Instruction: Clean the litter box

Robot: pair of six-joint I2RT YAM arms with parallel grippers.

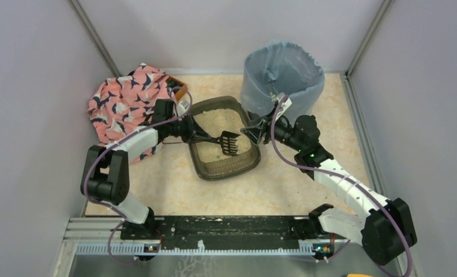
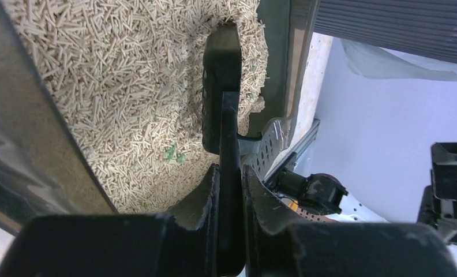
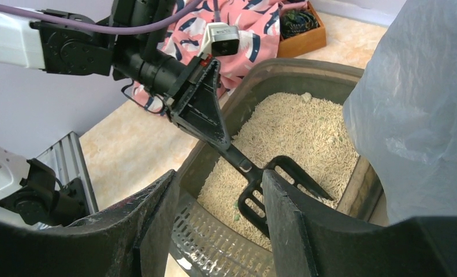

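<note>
- The left fingers (image 2: 203,199) clamp the black slotted plastic scoop (image 2: 220,69), dipped into the dark grey-brown plastic litter box (image 1: 223,171) for sifting.
- The right fingers (image 3: 157,222) are apart well above the box's right side.

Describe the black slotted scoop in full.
The black slotted plastic scoop has a narrow flat handle and a wide head with long slots and a raised rim. The left gripper is shut on its handle, holding it angled down inside the dark grey-brown plastic litter box, with the head over the beige pellet litter near the middle. It looks empty. Whether its edge touches the pellets is unclear.
</note>
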